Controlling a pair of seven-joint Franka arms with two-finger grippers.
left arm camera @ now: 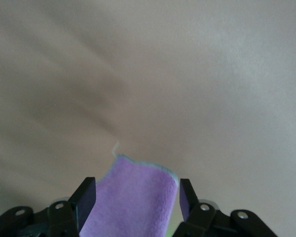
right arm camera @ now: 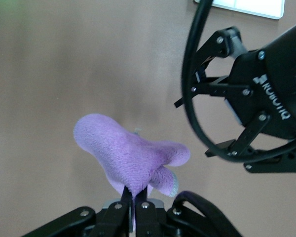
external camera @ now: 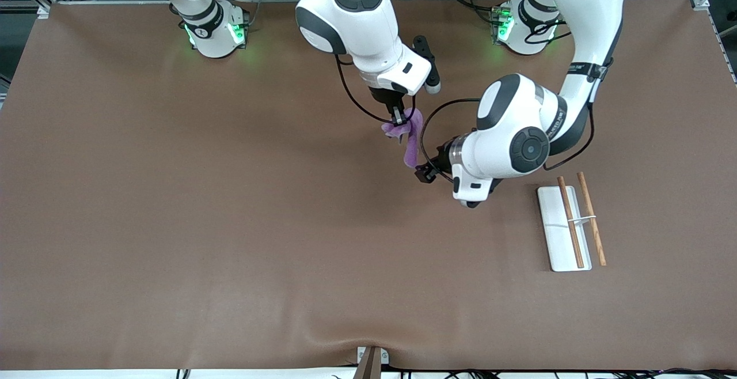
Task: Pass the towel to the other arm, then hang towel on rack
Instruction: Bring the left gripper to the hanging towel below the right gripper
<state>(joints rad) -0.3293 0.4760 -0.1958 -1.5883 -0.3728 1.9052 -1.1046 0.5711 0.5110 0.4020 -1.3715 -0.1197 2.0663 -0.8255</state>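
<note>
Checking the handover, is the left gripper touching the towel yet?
Cannot tell. The left wrist view shows the towel between the left gripper fingers, but not plainly contact or gap.

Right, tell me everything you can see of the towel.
The towel is a small lilac cloth with a fuzzy microfibre look and a pale edge. It hangs bunched in the air over the table's middle, pinched at its top by the shut right end effector. Its lower end lies between the left end effector's fingers, which are not clamped on it.

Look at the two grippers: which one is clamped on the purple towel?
The right gripper, its fingers pinched shut on the towel above the table. The left gripper only straddles the towel's hanging end, jaws apart and not gripping.
</note>
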